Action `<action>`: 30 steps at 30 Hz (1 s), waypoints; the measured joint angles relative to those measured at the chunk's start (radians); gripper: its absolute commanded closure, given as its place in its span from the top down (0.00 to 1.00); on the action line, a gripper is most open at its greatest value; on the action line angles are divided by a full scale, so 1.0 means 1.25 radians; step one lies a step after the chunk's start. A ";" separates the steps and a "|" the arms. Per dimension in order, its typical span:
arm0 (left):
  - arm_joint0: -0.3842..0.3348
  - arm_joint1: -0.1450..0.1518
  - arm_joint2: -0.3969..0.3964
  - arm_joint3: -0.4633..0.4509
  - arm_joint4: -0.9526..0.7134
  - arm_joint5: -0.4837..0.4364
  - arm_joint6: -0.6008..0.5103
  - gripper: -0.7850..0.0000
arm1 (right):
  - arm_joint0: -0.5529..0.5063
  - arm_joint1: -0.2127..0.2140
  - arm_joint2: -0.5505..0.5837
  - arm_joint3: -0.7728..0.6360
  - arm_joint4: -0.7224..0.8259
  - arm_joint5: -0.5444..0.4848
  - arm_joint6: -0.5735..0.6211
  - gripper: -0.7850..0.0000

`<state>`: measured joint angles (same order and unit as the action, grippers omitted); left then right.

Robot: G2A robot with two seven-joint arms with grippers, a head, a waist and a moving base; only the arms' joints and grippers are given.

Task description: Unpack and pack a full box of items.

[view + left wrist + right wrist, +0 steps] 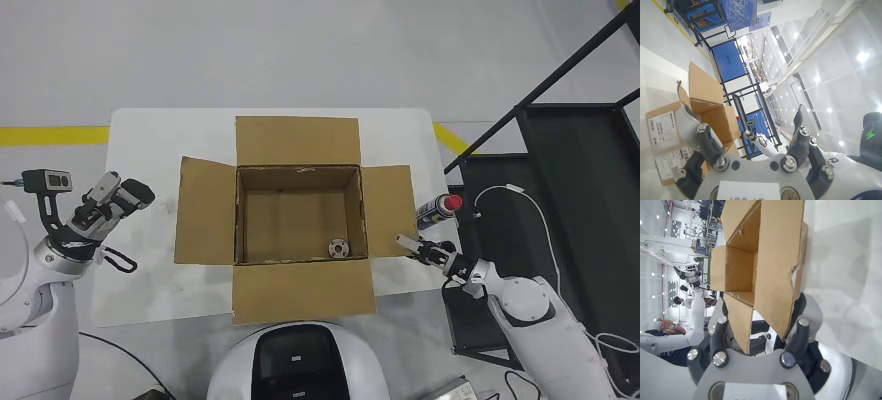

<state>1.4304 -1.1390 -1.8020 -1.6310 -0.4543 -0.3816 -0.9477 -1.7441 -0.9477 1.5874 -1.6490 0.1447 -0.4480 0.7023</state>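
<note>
Brown cardboard box [297, 140]: flaps open, between your grippers.
Left gripper [133, 196]: fingers spread, empty.
Right gripper [410, 243]: fingers spread at box flap; red-capped spray can [437, 207] just beside.

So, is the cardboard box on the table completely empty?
No, one small round metal part lies on the floor of the cardboard box, close to one corner.

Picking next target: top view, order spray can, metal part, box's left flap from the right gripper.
From the right gripper:
1. Spray can, just right of the box.
2. Metal part, inside the box.
3. Left flap, box's far side.
</note>
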 measured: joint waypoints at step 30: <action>0.000 0.000 0.000 0.000 0.000 0.000 0.000 1.00 | 0.028 -0.014 -0.013 -0.112 0.226 -0.038 0.021 0.00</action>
<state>1.4304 -1.1390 -1.8020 -1.6310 -0.4543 -0.3816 -0.9477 -1.7093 -0.9658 1.5710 -1.7889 0.4274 -0.4954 0.7289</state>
